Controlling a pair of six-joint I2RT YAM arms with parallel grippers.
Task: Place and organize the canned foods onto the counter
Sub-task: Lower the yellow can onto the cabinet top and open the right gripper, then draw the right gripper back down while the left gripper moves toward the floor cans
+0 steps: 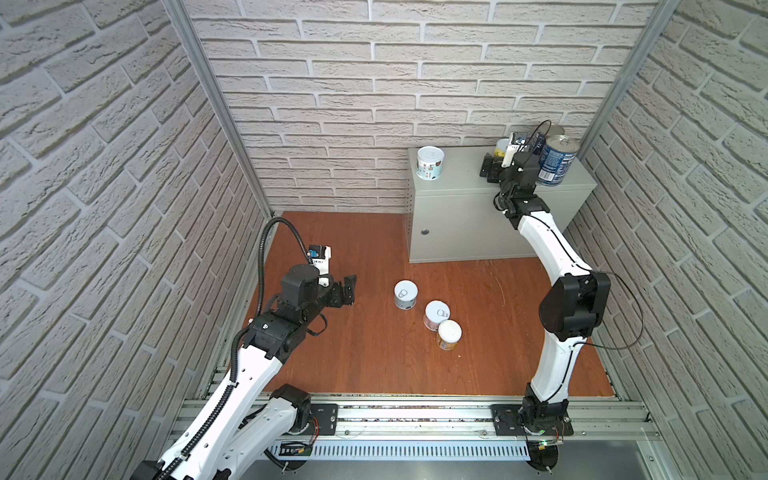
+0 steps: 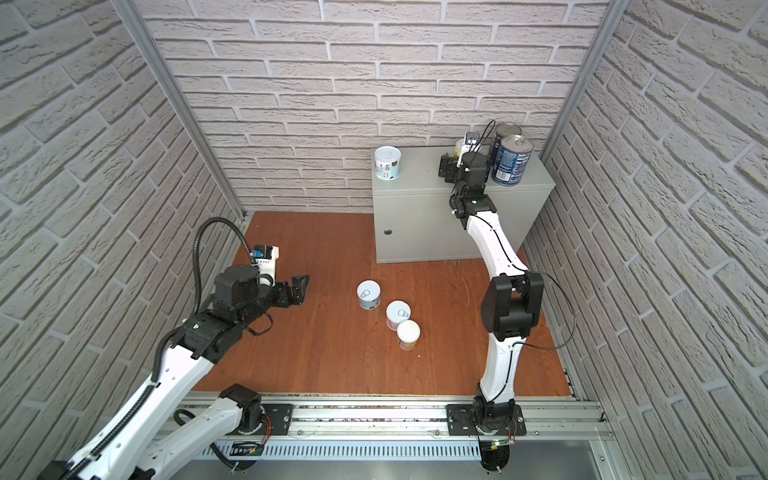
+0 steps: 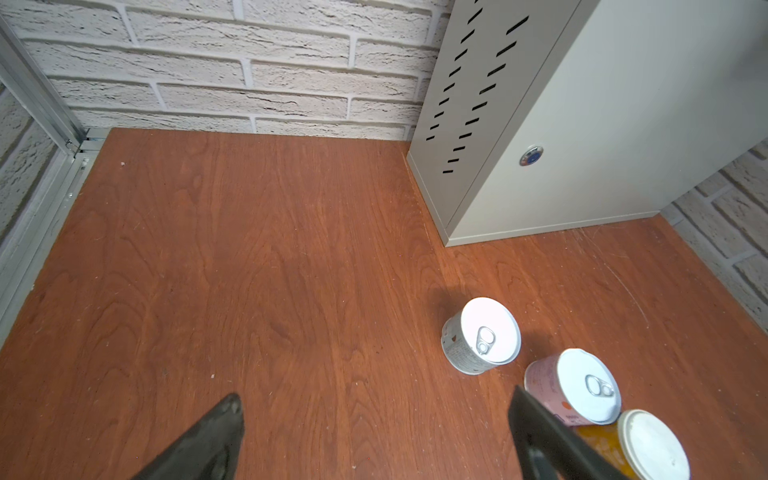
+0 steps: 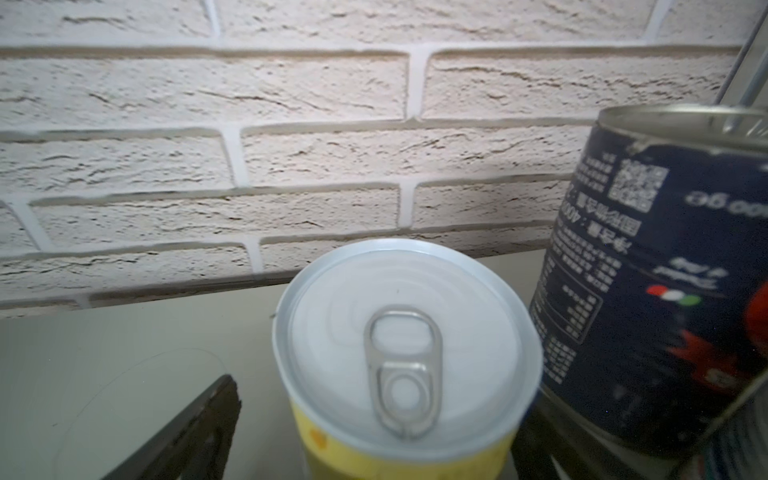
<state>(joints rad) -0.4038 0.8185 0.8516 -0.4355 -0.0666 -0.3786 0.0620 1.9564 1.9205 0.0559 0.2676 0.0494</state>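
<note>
The pale grey counter [image 1: 457,174] stands at the back right. On its top are a white-labelled can [image 1: 430,163], two tall dark-blue cans [image 1: 556,160] and a yellow can [image 4: 407,353]. My right gripper [image 4: 374,436] is open around the yellow can, and one finger [image 4: 199,432] stands clearly apart from it. A grey can [image 1: 405,294], a pink can [image 1: 436,315] and an orange can [image 1: 449,333] stand on the wooden floor. My left gripper [image 1: 349,291] hovers open and empty to the left of them; the wrist view shows it [image 3: 374,401] with the pink can [image 3: 573,386] beside one finger.
Brick-patterned walls close in the back and both sides. The yellow can stands close against a dark-blue can [image 4: 665,270] near the back wall. The counter's front door has a round lock [image 1: 424,232]. A metal rail [image 1: 415,419] runs along the front edge.
</note>
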